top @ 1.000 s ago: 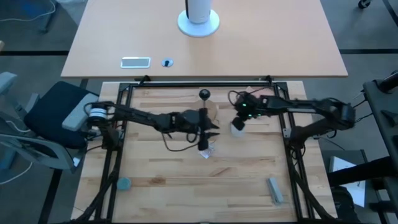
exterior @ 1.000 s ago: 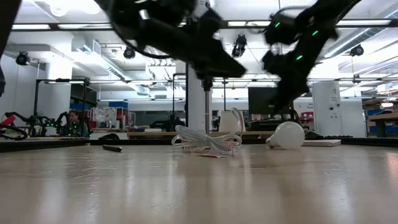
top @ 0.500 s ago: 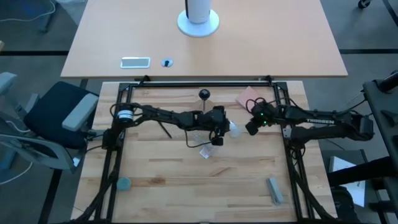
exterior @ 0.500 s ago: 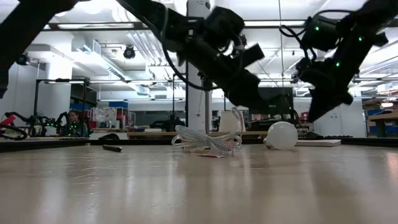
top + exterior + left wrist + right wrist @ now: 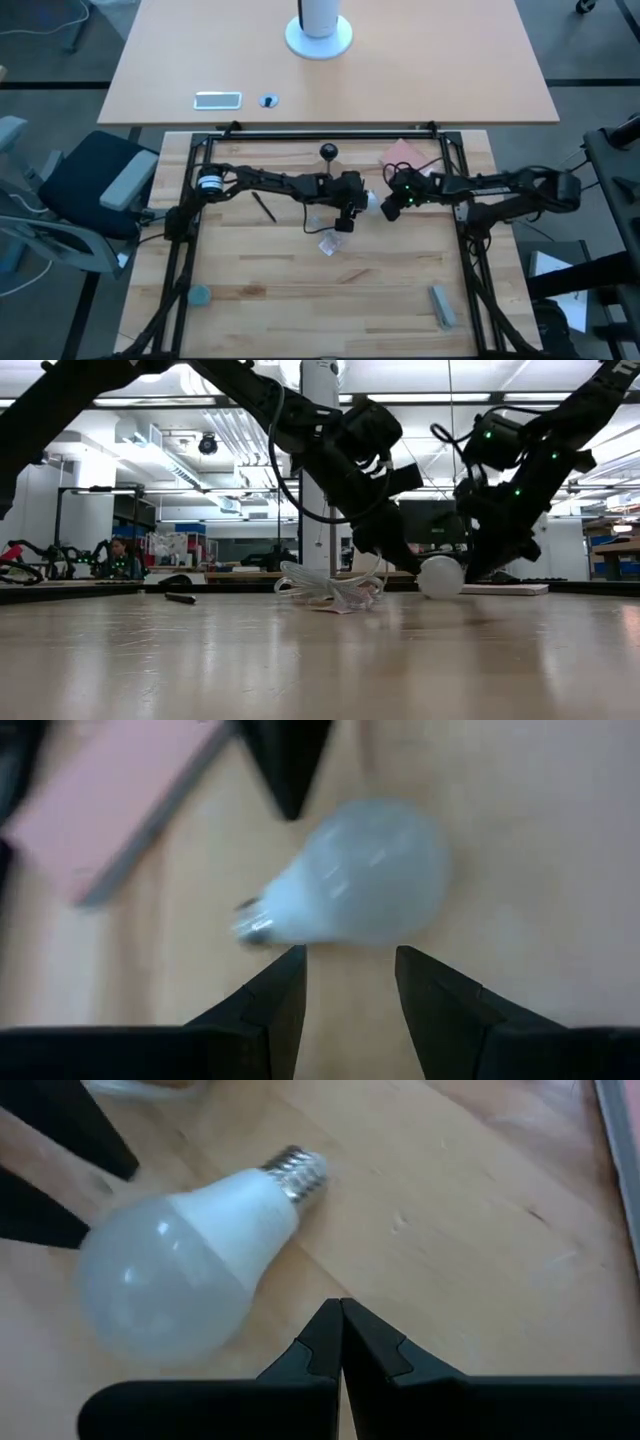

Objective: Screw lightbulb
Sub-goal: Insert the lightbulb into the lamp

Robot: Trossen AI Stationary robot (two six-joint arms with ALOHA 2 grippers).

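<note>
Pale wooden planks form the work table [image 5: 300,290], with a plain desk beyond it and an open lab hall showing behind in the low view. At the table's middle the lightbulb [image 5: 372,200] lies on its side on the wood, its silver screw base pointing away from the globe, so it is not yet lifted or lined up for screwing.

The left gripper [image 5: 357,203] sits low just beside the bulb; its wrist view shows its fingers [image 5: 270,1000] spread with a gap between them, the bulb [image 5: 350,885] just ahead and not between them. That reads as an approach to a grasp, with the jaws not wide enough to take the globe.

The right gripper [image 5: 392,205] comes in from the other side, close to the bulb. Its fingertips [image 5: 335,1335] are pressed together, holding nothing, with the bulb [image 5: 190,1260] lying just ahead; it looks placed to nudge or steady the bulb rather than pick it up.

The black ball-shaped socket [image 5: 328,152] stands farther back, well apart from the bulb and with nothing screwed into it. A crumpled clear packet [image 5: 330,243] lies near the left gripper; whether it holds anything cannot be told.
</note>
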